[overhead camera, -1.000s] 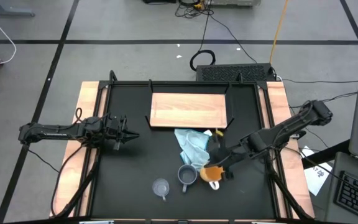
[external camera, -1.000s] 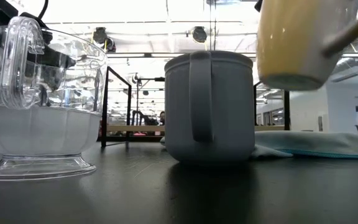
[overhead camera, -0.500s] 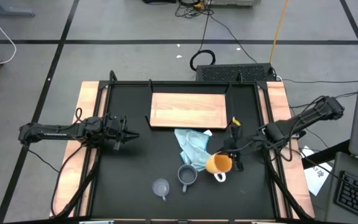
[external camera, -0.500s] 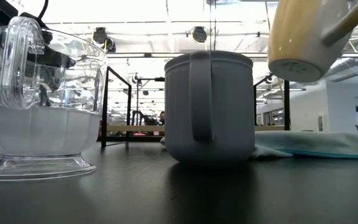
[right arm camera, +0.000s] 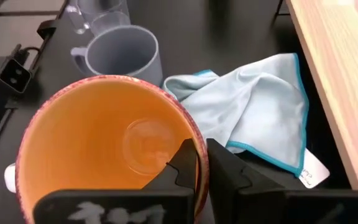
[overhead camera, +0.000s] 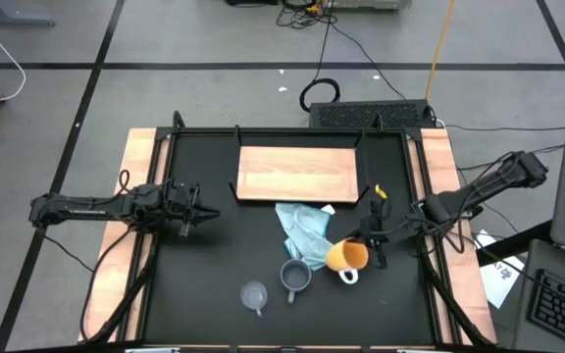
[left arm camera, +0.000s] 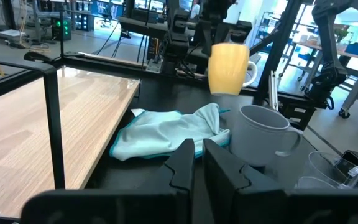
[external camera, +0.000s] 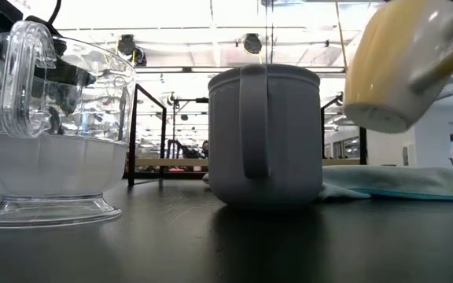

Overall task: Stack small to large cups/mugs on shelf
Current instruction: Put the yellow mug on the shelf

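My right gripper [overhead camera: 366, 251] holds the orange mug [overhead camera: 345, 257] in the air, right of the grey-blue mug [overhead camera: 295, 277]. The grey-blue mug and the clear glass cup [overhead camera: 254, 295] stand on their bases near the table's front edge. The orange mug [external camera: 403, 63] hangs tilted above the tabletop, its white handle [overhead camera: 347, 277] toward the near edge. The wooden shelf [overhead camera: 298, 173] lies at the far middle with nothing on it. At the left edge my left gripper [overhead camera: 199, 211] is shut, pointing level and touching nothing. My right gripper pinches the orange mug's rim [right arm camera: 199, 155], with one finger [right arm camera: 182, 167] inside the mug and the other [right arm camera: 227, 169] outside. The fingers slant down from the table's right side. The mug is lifted clear and tipped, its base [external camera: 372, 118] pointing down and toward the left.
A light blue cloth [overhead camera: 305, 228] lies crumpled between the shelf and the mugs, just left of the held mug. Black brackets [overhead camera: 238, 162] stand at the shelf's ends. Wooden strips [overhead camera: 140, 196] and metal rails run along both table sides.
My right gripper has carried the orange mug toward the table's right edge and a little toward the far edge, away from the grey-blue mug. The mug has tipped further over and sunk slightly in the last half second.
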Motion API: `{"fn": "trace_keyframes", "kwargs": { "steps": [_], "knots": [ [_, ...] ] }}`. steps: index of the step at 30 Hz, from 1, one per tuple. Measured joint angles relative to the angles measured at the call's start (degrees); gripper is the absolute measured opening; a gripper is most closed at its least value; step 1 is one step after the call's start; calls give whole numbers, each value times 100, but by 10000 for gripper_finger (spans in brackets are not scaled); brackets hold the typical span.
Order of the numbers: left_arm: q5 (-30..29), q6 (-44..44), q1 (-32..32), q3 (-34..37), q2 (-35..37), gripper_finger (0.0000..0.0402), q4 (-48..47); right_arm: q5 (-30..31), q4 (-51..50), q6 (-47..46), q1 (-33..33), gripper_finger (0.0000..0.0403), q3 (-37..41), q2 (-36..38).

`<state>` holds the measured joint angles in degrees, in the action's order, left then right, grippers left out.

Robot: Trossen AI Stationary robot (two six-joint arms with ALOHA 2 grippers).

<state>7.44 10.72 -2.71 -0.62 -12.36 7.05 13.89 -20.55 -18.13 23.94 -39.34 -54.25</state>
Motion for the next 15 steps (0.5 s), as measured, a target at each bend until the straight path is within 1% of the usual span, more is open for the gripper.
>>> {"fn": "trace_keyframes", "kwargs": {
  "steps": [4,11,15],
  "knots": [
    [0,0,0,1,0,33,2,0,319,68,-2,7,209,69],
    [0,2,1,1,0,33,4,2,379,90,-2,7,217,75],
    [0,0,-1,2,2,33,2,-31,748,288,-86,7,219,75]
  ]
}}
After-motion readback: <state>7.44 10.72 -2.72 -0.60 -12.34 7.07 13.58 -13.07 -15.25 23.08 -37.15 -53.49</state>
